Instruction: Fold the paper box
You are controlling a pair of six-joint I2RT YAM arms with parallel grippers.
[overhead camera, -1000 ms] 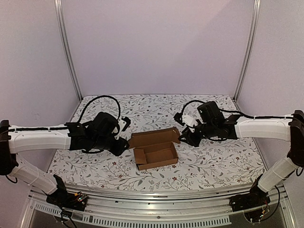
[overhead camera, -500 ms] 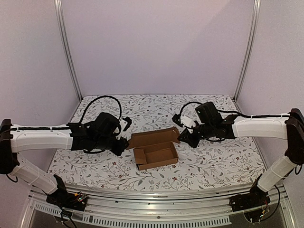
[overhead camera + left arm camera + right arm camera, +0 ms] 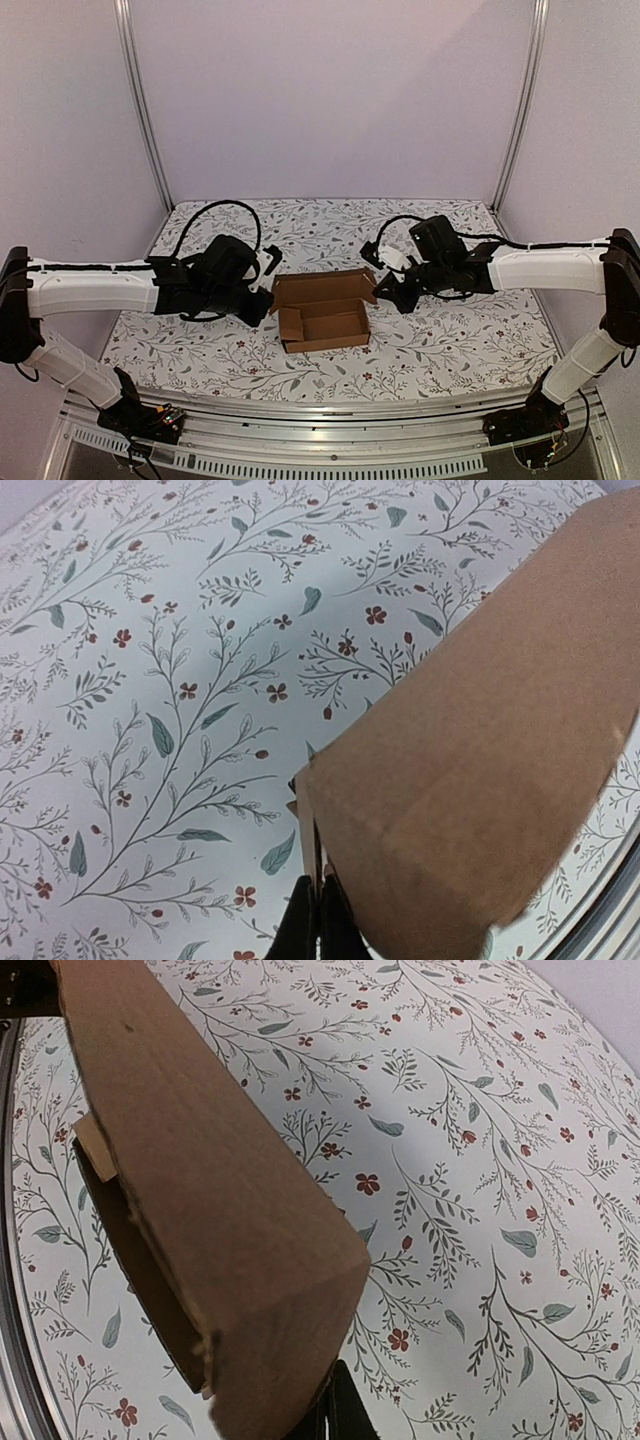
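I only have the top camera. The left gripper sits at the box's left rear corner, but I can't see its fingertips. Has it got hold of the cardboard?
Observer: Yes. The left wrist view shows the left gripper shut, a thin edge of the paper box pinched between its fingertips.
Operator: And the right one?
Observer: The right wrist view shows the right gripper shut at a box corner; that corner hides whether cardboard sits between its fingers.
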